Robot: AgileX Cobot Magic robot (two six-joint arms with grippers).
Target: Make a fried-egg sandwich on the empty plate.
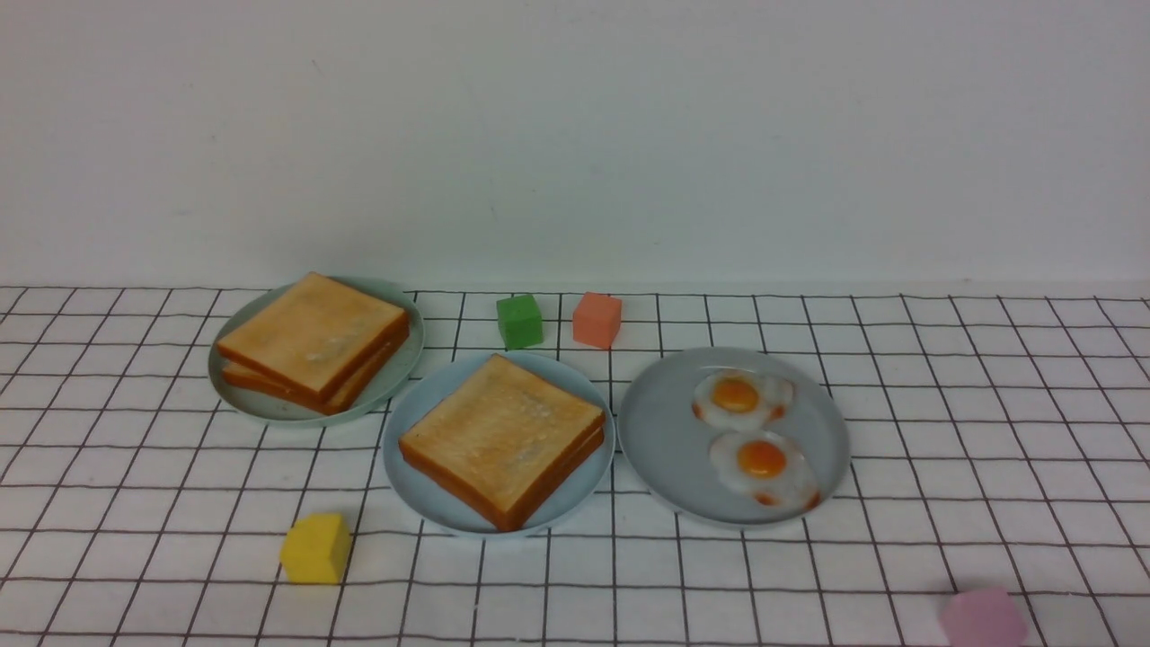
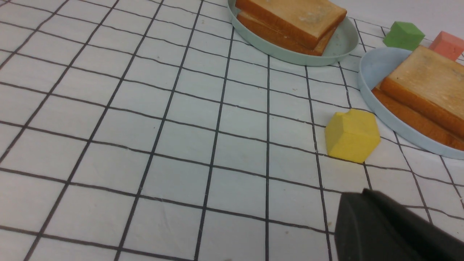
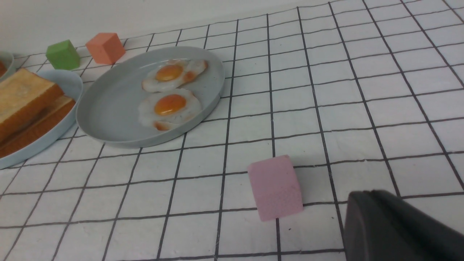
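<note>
The sky-blue plate (image 1: 406, 449) sits at the centre of the table and carries two stacked golden-brown toast slices (image 1: 501, 436). No egg shows between them. The plate also shows in the left wrist view (image 2: 373, 69) and the right wrist view (image 3: 72, 87). Two loose fried eggs (image 1: 738, 397) (image 1: 764, 463) lie on the grey plate (image 1: 665, 440) to its right. Neither gripper shows in the front view. My left gripper (image 2: 362, 194) is shut and empty, low over the cloth near a yellow cube (image 2: 351, 136). My right gripper (image 3: 369, 194) is shut and empty beside a pink cube (image 3: 277, 186).
A pale mint-green plate (image 1: 400, 359) at the back left holds two more toast slices (image 1: 310, 337). A green cube (image 1: 519, 321) and a coral cube (image 1: 597, 319) stand behind the plates. The yellow cube (image 1: 316, 548) is front left and the pink cube (image 1: 984, 618) front right.
</note>
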